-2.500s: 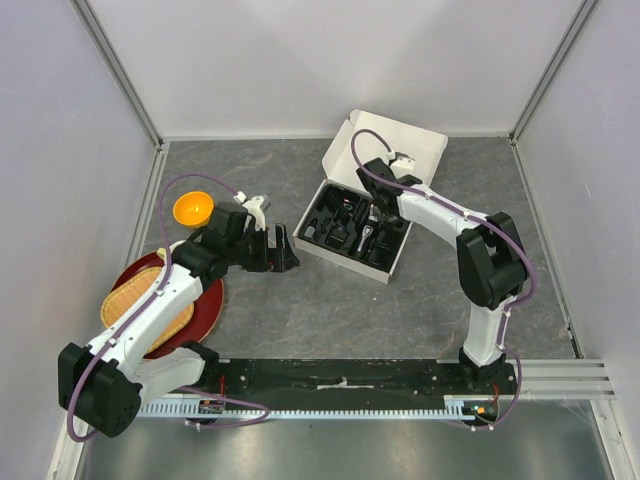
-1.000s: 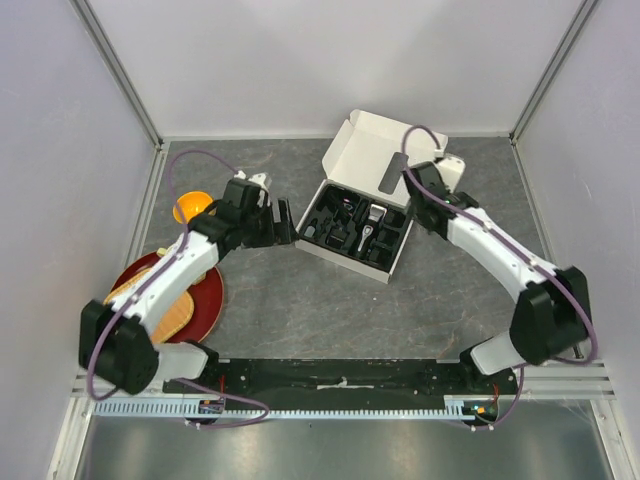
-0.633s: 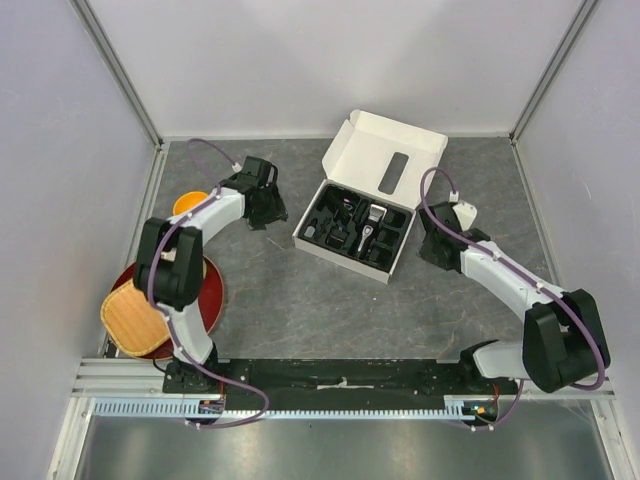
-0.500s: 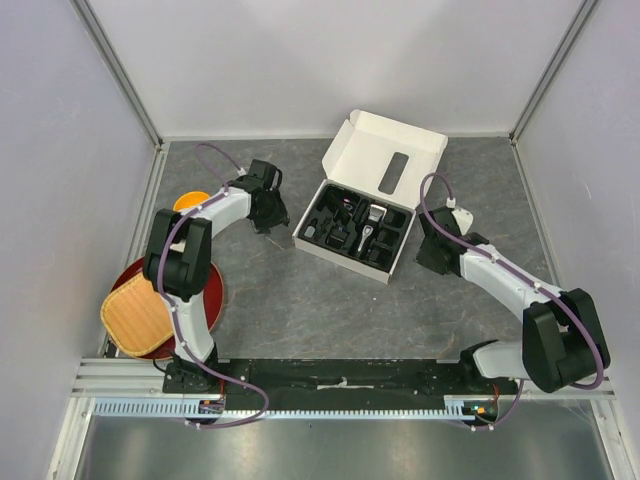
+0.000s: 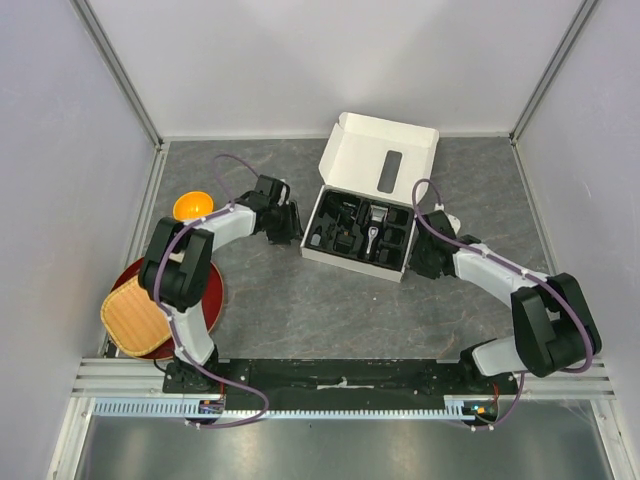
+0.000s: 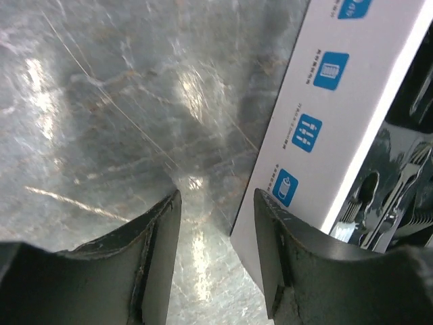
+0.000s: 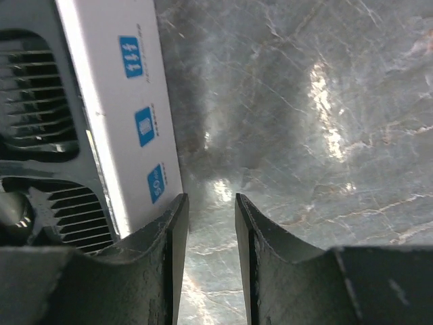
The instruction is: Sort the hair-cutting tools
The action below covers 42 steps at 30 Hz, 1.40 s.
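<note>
Now white box (image 5: 356, 156) turned squarer vs before, left gripper (image 5: 292, 224) & right gripper (image 5: 421, 258) flanking it, both part-open, empty

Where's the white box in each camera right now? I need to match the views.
Top external: white box at centre, lid open toward the back wall.
Left wrist: white box along the right side, blue-icon wall showing.
Right wrist: white box at upper left, blue-icon wall showing.
Shared landmark: grey marbled table.
</note>
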{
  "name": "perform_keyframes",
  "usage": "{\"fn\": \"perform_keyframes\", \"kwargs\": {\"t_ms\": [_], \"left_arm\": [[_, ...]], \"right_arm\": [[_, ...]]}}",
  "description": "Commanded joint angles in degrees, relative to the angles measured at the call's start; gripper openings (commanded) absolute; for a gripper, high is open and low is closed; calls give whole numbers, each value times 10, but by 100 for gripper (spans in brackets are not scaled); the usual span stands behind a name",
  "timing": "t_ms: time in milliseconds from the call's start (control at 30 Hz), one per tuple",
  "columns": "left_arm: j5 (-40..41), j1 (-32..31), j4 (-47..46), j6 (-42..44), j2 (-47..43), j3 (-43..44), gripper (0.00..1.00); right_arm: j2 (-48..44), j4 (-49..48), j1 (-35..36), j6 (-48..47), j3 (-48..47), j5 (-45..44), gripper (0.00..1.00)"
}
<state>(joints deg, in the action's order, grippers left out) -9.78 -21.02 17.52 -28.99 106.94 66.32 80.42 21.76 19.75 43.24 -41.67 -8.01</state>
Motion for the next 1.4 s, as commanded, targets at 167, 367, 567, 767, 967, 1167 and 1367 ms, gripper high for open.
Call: {"fn": "perform_keyframes", "kwargs": {"t_ms": [167,367,567,767,967,1167,1367], "left_arm": [[-52,-66,-75,-3,-123,-124,55],[-27,-125,-109,-21,-200,-204,55],[97,-127,-31,-45,-272,-202,58],[144,-39,24,-62,-286,-113,64],[34,47,30,-62,-134,57,66],[-53,95,41,-86,60,234,66],[-114,99,5,-57,179,353,66]], "right_arm": [[-47,-22,0,-12,55,45,42],[-118,-2,1,-6,101,45,42],[-188,94,-12,9,56,-73,46],[-190,137,-72,-15,-62,-125,50],[-43,76,-173,-31,-162,-26,52],[137,-25,-249,-49,-214,79,52],[235,-136,-263,-54,-236,192,50]]}}
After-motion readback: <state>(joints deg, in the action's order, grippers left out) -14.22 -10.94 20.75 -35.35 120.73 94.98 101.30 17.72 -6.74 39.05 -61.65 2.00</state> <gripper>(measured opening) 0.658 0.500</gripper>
